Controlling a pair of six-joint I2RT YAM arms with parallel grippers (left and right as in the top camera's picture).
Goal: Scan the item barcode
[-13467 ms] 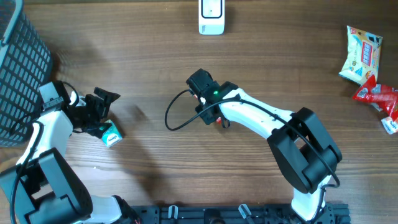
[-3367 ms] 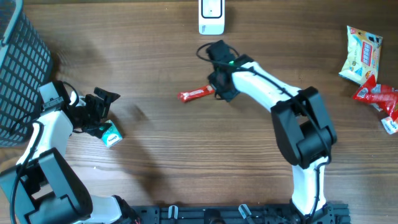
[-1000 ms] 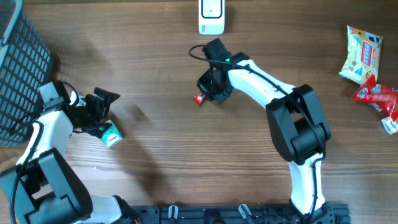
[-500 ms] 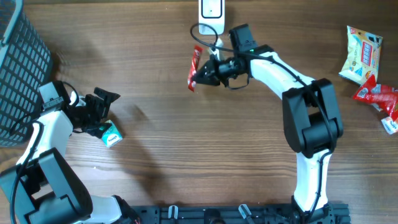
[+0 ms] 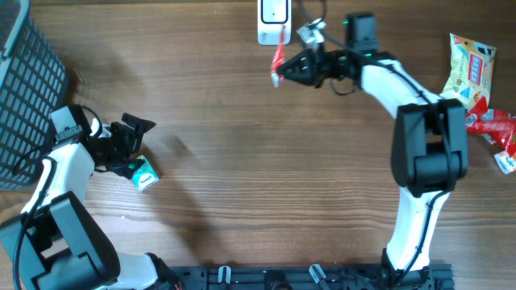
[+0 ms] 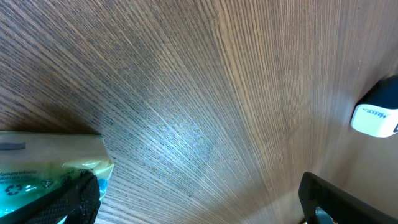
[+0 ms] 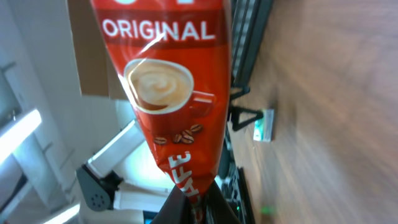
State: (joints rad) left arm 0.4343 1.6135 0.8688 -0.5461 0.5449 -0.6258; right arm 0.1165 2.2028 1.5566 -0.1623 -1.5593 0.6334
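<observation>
Probably a mock checkout bench: scanner (image 5: 273, 22), snack packets (image 5: 468, 72), basket (image 5: 28, 84), wooden table (image 5: 242, 185).

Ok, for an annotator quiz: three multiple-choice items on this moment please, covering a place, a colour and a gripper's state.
1. The red sachet is: A near the white scanner; B at the near edge; C boxed.
2. The packet by the left gripper is: A purple; B green; C black.
3. The right gripper is: A open; B shut on the red sachet; C unseen.
1 A, it is held close to the scanner; 2 B, green wrapper; 3 B, the sachet is pinched.
</observation>
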